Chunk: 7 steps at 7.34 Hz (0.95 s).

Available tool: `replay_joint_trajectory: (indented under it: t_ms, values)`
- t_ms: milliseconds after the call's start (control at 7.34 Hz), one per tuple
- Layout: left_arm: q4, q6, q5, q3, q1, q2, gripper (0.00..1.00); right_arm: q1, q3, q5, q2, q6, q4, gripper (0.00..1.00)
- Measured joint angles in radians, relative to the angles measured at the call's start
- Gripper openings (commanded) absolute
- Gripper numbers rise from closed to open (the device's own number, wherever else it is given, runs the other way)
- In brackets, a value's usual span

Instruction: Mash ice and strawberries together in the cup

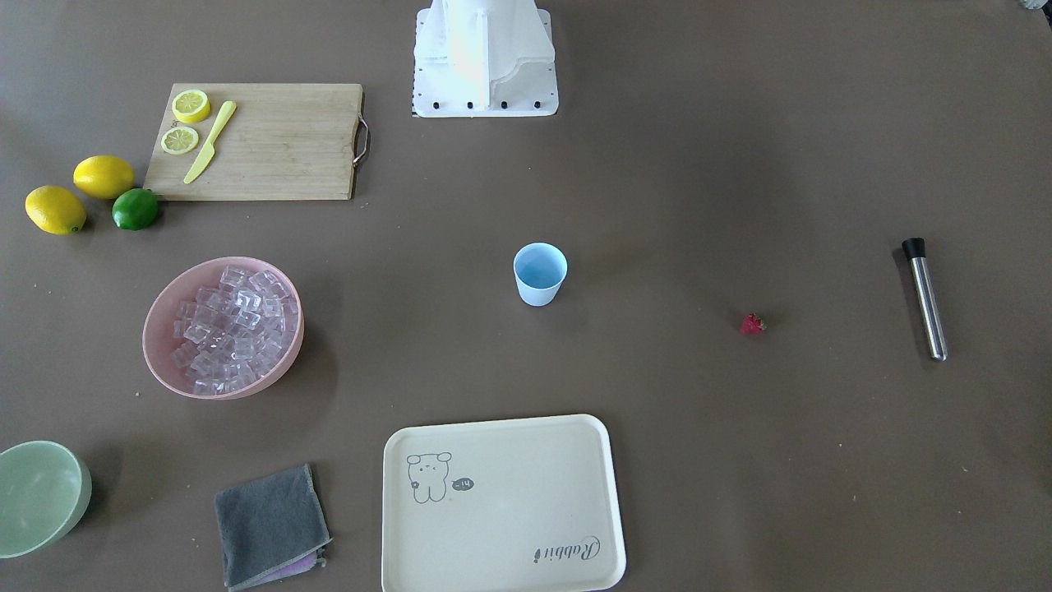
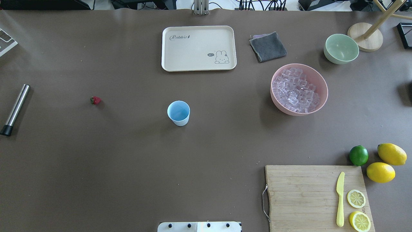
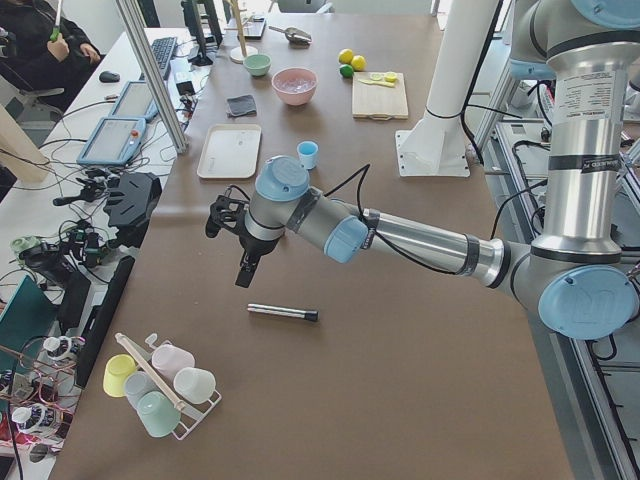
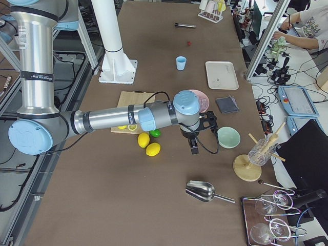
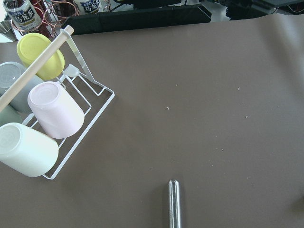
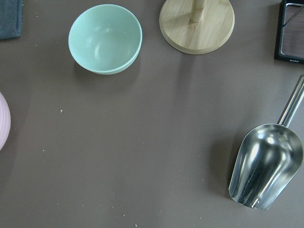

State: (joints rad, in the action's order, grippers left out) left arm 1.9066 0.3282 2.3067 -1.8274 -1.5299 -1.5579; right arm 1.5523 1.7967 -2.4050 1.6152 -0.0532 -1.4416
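Note:
The light blue cup (image 2: 178,112) stands upright and empty mid-table; it also shows in the front view (image 1: 540,274). The strawberry (image 2: 95,100) lies alone on the table to the cup's left in the overhead view. The ice (image 2: 296,90) is heaped in the pink bowl (image 2: 283,108). A steel muddler (image 2: 14,110) lies at the table's left end. My left gripper (image 3: 245,272) hangs above the table near the muddler; my right gripper (image 4: 194,148) hangs near the pale green bowl (image 4: 228,137). They show only in the side views, and both are open.
A cream tray (image 2: 198,48) and a grey cloth (image 2: 268,46) lie at the far side. A cutting board (image 2: 317,196) holds lemon slices and a yellow knife; lemons and a lime (image 2: 358,155) lie beside it. A steel scoop (image 6: 266,166) and a cup rack (image 5: 52,118) are at the table's ends.

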Motion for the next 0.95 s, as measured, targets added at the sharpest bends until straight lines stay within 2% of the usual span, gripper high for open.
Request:
replay_joint_trajectory:
  t_ms: [273,954]
  values:
    - [0.017,0.048,0.003,0.015,0.030,0.003,0.98,0.000,0.002,0.001,0.000,0.001,0.000,0.98]
    - [0.053,0.008,0.026,0.008,0.035,0.050,0.98,0.000,-0.001,0.002,-0.010,-0.005,-0.003,0.98]
